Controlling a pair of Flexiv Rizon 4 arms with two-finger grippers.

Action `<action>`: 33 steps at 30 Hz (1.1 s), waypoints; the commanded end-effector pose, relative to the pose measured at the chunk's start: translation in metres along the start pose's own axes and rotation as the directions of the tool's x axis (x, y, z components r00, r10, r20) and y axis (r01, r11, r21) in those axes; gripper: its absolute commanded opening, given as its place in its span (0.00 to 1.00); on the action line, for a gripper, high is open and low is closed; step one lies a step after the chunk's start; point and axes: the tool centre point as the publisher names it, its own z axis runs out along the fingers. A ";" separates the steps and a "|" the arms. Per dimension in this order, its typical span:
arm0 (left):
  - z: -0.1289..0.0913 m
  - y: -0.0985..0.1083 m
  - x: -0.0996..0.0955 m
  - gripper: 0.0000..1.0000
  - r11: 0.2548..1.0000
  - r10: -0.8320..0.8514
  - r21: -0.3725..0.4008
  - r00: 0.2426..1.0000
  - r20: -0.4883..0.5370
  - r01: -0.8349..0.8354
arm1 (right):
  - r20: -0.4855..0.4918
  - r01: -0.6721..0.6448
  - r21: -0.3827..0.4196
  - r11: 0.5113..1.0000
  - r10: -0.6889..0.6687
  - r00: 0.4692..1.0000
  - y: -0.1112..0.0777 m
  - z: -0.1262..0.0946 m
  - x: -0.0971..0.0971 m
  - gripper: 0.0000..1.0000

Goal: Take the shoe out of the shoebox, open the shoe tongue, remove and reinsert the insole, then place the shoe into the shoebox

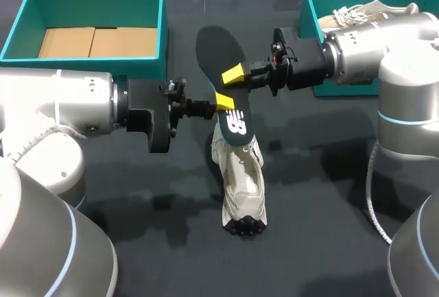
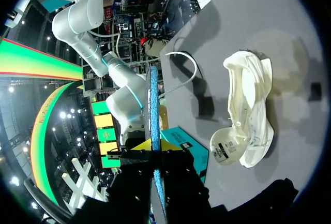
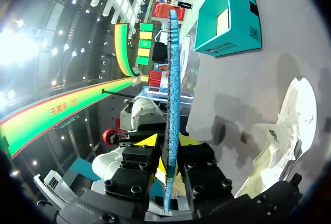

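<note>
- At the table's left, the left gripper is clamped on the insole, a finger pressed to each face near its printed end. In my judgement, a pull from this arm that the other does not match could bend or twist the thin foam.
- In the middle, the insole hangs in the air roughly flat. Its printed end is high above the shoe, which lies on the table between the arms. The two do not touch. If the insole goes down off-line it may buckle against the collar or tongue, or push the unheld shoe away.
- Just to the right, the right gripper also pinches the insole, farther up its length. If it lets go too soon, the long free end would likely droop and swing from the one remaining grip.
- The left shoebox at the far left corner holds only a brown cardboard liner, and no shoe.
- The right shoebox at the far right corner holds a second pale shoe, partly hidden by the right arm. That arm sits close above the box, so it could clip the near wall.
</note>
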 end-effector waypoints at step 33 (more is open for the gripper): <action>-0.015 -0.004 -0.003 1.00 0.999 -0.003 -0.034 1.000 0.004 0.003 | -0.020 0.001 -0.013 1.000 -0.001 1.000 -0.005 0.000 -0.003 0.00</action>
